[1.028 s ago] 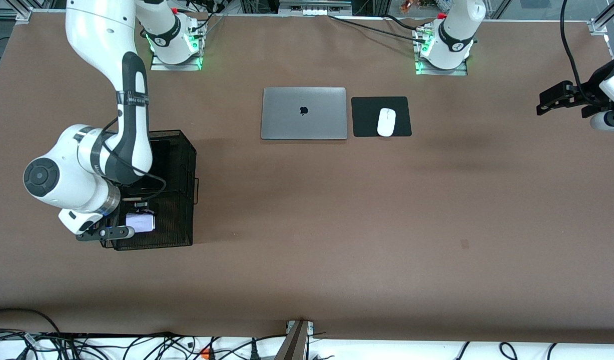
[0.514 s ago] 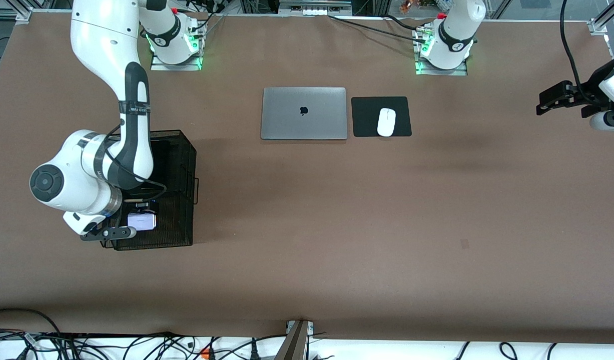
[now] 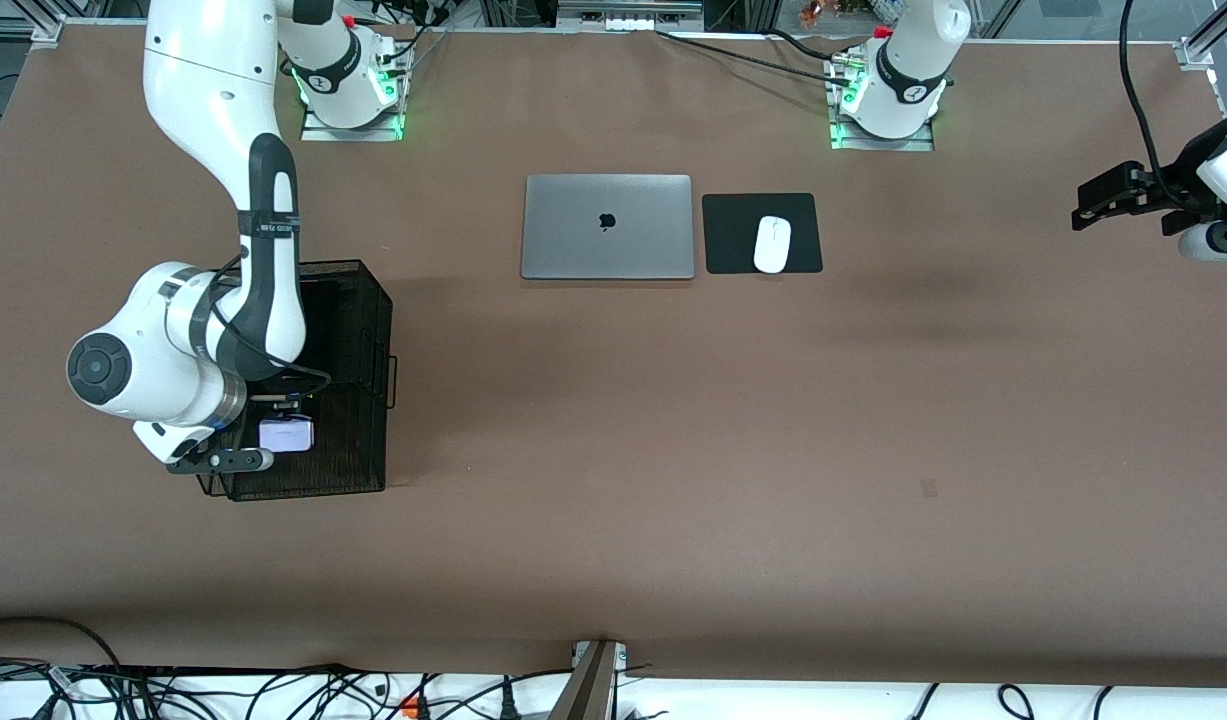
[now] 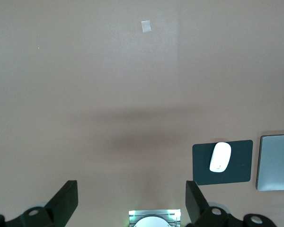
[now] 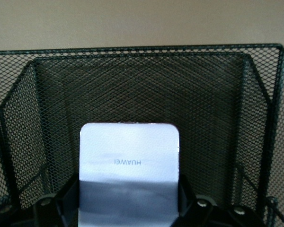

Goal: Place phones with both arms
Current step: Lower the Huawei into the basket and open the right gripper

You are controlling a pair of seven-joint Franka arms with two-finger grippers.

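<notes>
Your right pincer (image 5: 128,208) grips the lilac-white phone (image 5: 128,175) by its edges over the mesh basket (image 3: 348,300) as it comes down, while the left pincer (image 4: 131,201) waits released above the desk (image 3: 673,450).

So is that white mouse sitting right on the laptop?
No, the white mouse lies on a black pad beside the closed grey laptop, toward the left arm's end of the table, not on it.

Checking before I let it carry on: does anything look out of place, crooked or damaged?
Nothing stands out. The right gripper holds the pale phone squarely over the mesh basket. The laptop and the mouse on its pad lie straight. The left gripper waits open over bare table.
</notes>
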